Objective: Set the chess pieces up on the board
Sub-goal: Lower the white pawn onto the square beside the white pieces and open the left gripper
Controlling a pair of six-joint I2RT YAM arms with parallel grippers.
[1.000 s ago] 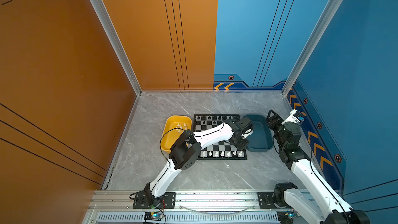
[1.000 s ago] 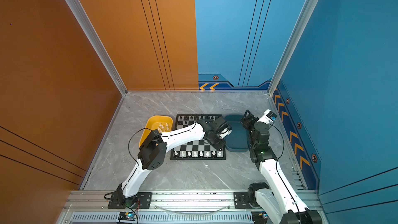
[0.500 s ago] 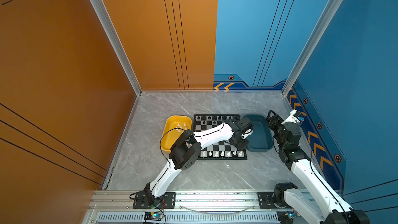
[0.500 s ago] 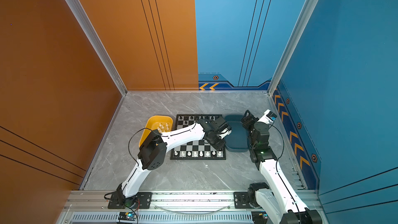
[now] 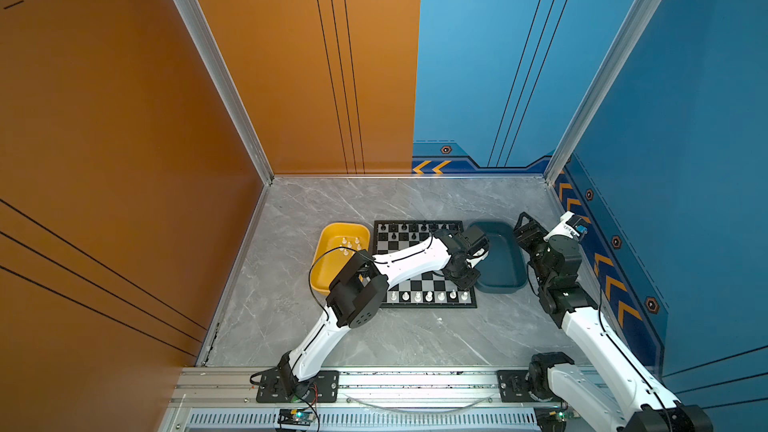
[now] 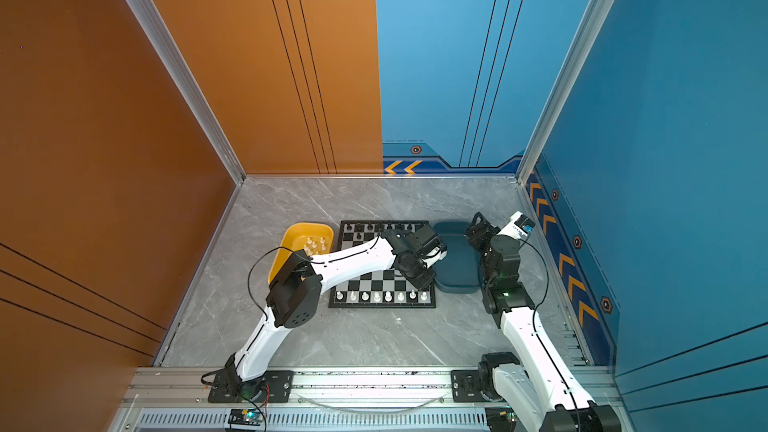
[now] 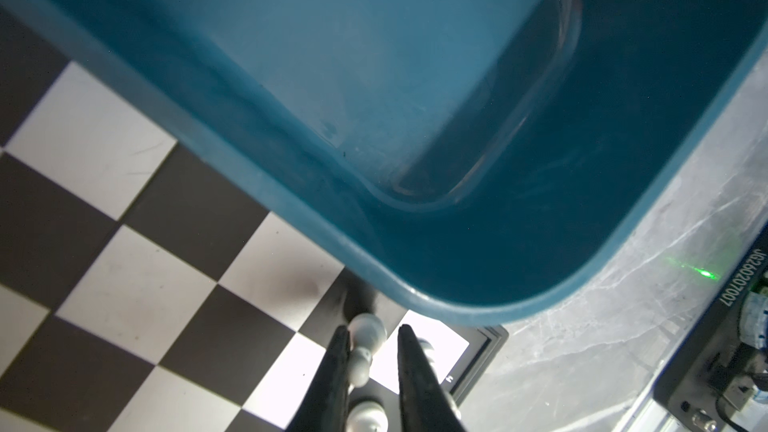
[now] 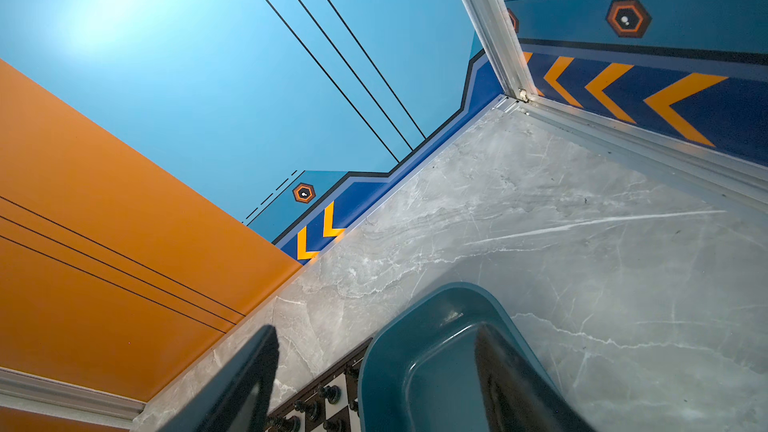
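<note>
Straddling a glossy white pawn (image 7: 361,361) near the chequered board's (image 5: 419,284) 4 o'clock corner, the left gripper's (image 7: 372,332) tapered black fingers (image 7: 334,371) stand narrowly parted, one clear of it. The smooth teal tray's (image 7: 415,76) rounded rim hides the board's edge. At 3 o'clock, the right gripper (image 8: 374,332) gapes wide, empty.

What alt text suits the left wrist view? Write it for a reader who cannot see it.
The left end effector flanks a white chess piece with its two dark fingers, a slight gap on one side; the piece stands near a corner of the board. A dark blue tray, nothing visible inside, fills most of the picture, with grey marbled table beyond.
</note>
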